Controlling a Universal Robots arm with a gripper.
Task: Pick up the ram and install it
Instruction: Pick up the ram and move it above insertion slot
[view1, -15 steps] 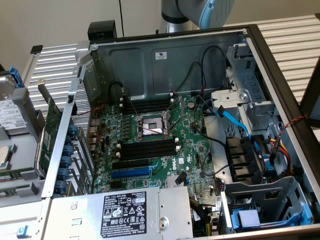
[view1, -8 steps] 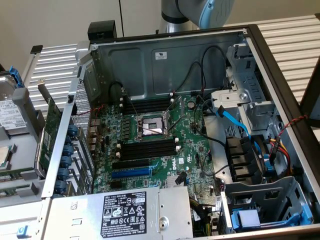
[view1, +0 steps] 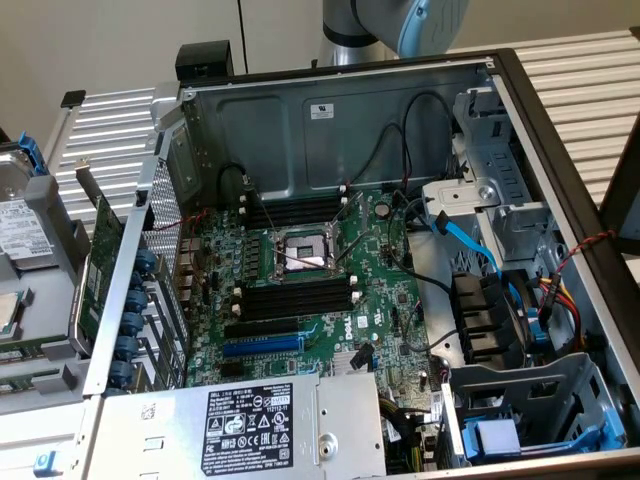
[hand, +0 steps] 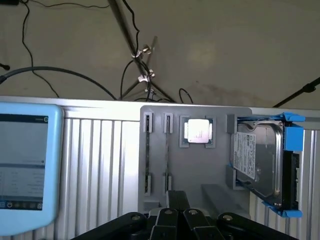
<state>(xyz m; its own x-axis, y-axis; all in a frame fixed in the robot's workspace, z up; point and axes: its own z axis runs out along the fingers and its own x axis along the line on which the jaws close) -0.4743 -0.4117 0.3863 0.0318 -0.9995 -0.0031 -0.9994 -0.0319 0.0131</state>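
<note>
In the wrist view a thin dark ram stands on edge in a slot of the grey holder tray, and a second thin stick stands in the slot beside it. My gripper hangs above the near edge of that tray, shut with nothing between its fingers. In the exterior view the open computer case shows its green motherboard. Black memory slots with white end clips lie on one side of the CPU socket, and a second bank lies on the other. My arm rises behind the case.
The holder tray also carries a CPU chip and a hard drive in a blue bracket. A pale blue tablet lies on the ribbed table. A wide green expansion card stands outside the case wall. Cables and a blue SATA lead cross the case.
</note>
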